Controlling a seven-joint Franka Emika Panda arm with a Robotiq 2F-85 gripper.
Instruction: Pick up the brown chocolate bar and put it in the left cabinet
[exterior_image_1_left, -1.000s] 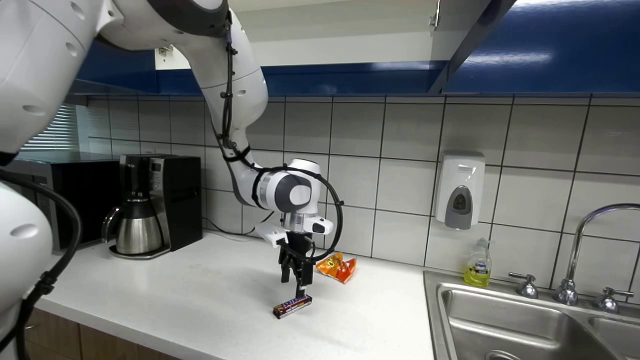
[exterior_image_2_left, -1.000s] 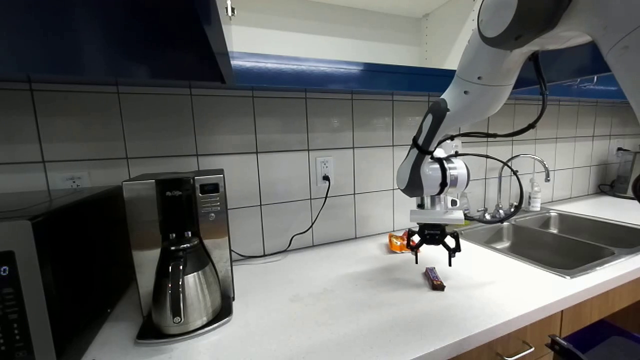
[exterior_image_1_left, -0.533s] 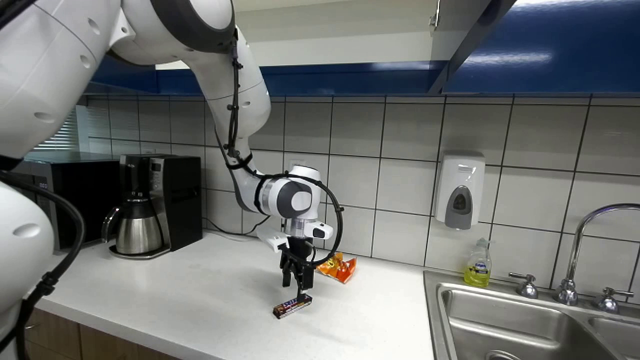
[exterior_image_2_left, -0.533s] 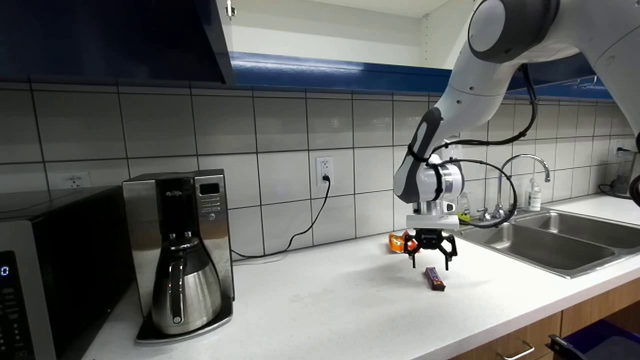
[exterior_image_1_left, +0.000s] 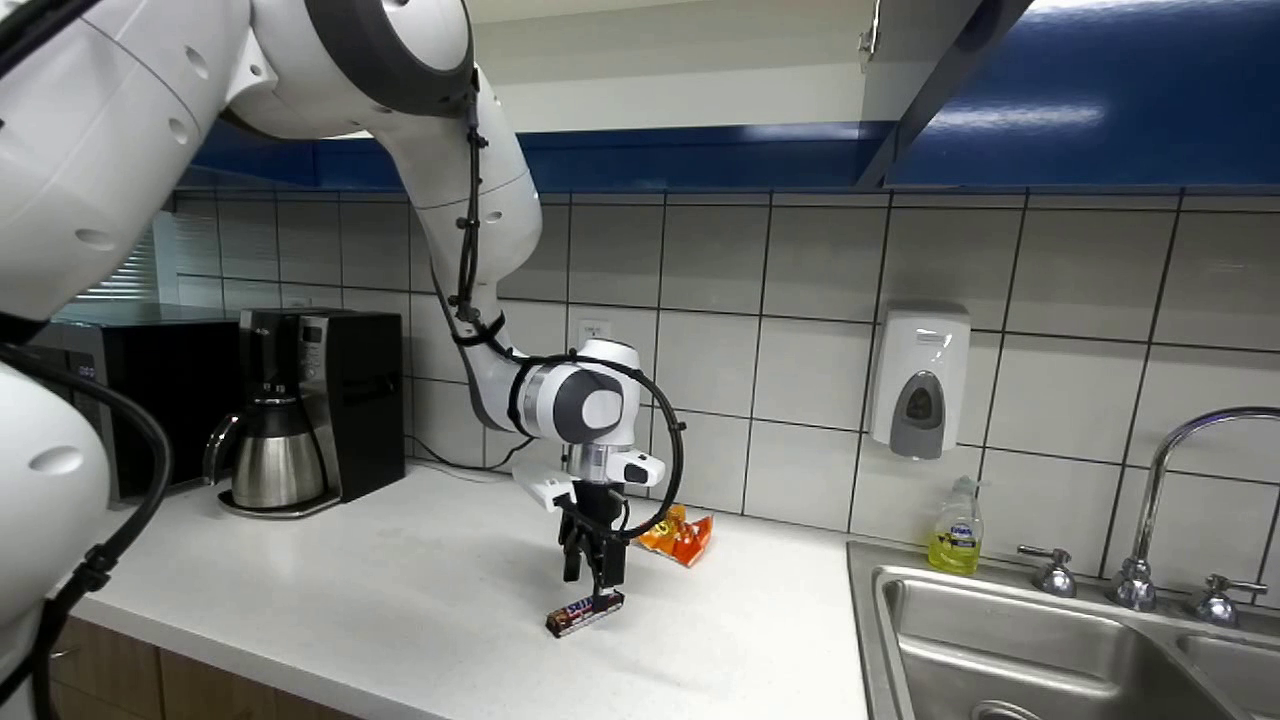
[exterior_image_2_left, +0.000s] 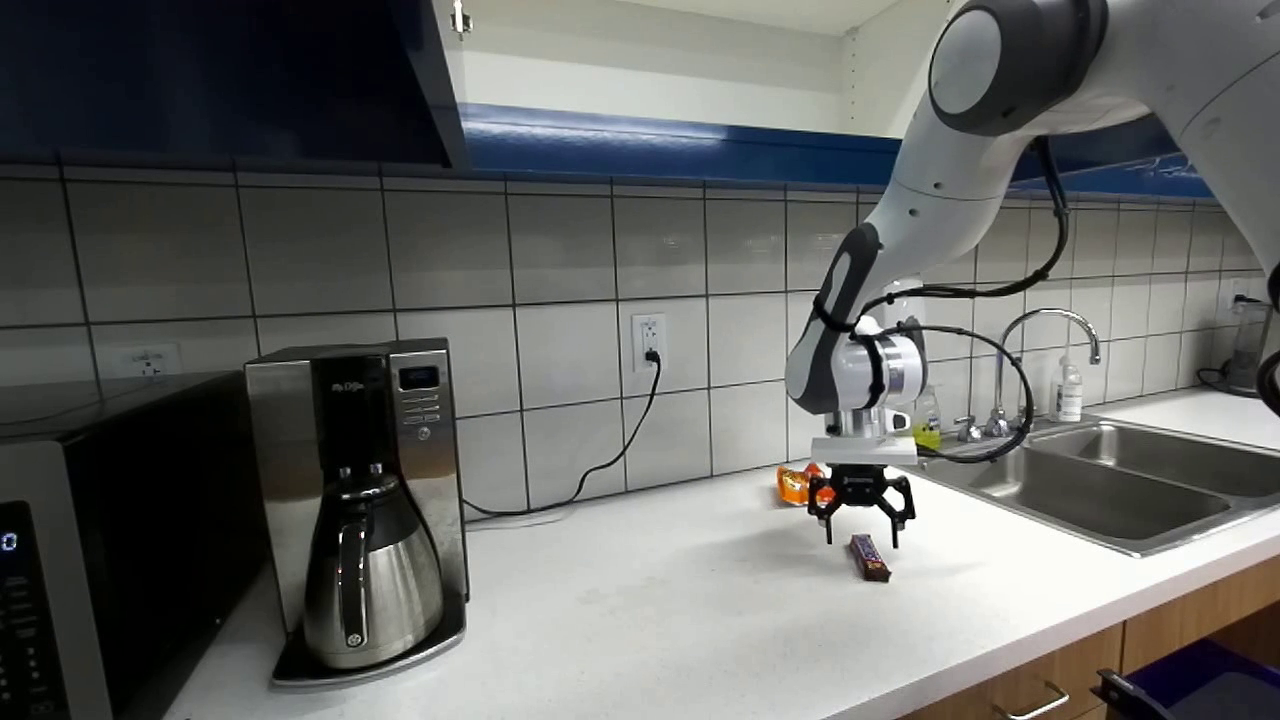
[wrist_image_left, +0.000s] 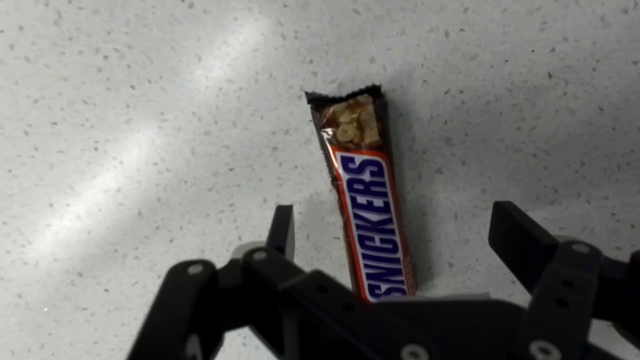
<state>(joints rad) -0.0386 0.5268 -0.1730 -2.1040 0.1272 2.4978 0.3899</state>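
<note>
The brown chocolate bar (exterior_image_1_left: 577, 614) lies flat on the white counter. It shows in an exterior view (exterior_image_2_left: 868, 558) and in the wrist view (wrist_image_left: 372, 215), label up, its near end hidden by the gripper. My gripper (exterior_image_2_left: 862, 543) is open and points down just above the bar. In the wrist view the fingers (wrist_image_left: 392, 212) stand apart on both sides of the bar, which is nearer the left finger; neither finger appears to touch it. The left cabinet, with white interior (exterior_image_2_left: 650, 65), is overhead and open; it also shows in an exterior view (exterior_image_1_left: 690, 90), partly behind the arm.
An orange snack packet (exterior_image_1_left: 678, 535) lies behind the gripper by the tiled wall. A coffee maker (exterior_image_2_left: 360, 500) and a microwave (exterior_image_2_left: 130, 540) stand on the counter. A steel sink (exterior_image_1_left: 1000, 640) and a soap bottle (exterior_image_1_left: 956, 535) are on the far side.
My gripper has moved down toward the bar and slightly sideways, with most of the motion in the earlier half second. It stays open. The bar has not moved.
</note>
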